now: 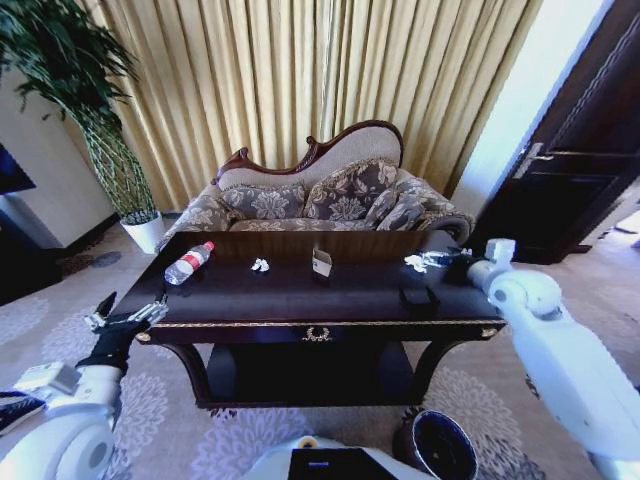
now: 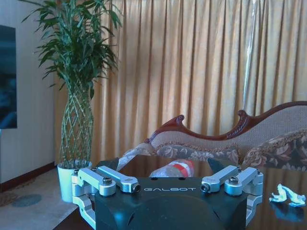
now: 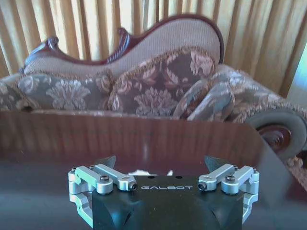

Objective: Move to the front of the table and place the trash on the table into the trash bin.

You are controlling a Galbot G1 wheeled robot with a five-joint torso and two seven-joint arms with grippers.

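Left gripper (image 1: 128, 318) at table (image 1: 300, 325) 8 o'clock corner, jaws wide, empty. Right gripper (image 1: 462, 256) over 2 o'clock edge, jaws wide, above scrap (image 1: 418, 263). Bottle (image 1: 188, 263) at 10, carton (image 1: 321, 263) at 12. Bin (image 1: 440, 445) on floor at 5.

- Table (image 1: 300, 300): dark glossy wood, gold trim, spans btwn both grippers.
- Bottle (image 1: 188, 263): clear, red cap, on its side, just ahead of left gripper (image 1: 128, 317).
- White scrap (image 1: 260, 265) + pale carton (image 1: 321, 262), upright, mid-table.
- Crumpled scraps (image 1: 418, 262) near right gripper (image 1: 455, 257).
- Bin (image 1: 440, 445): round, dark, on floor below right arm.
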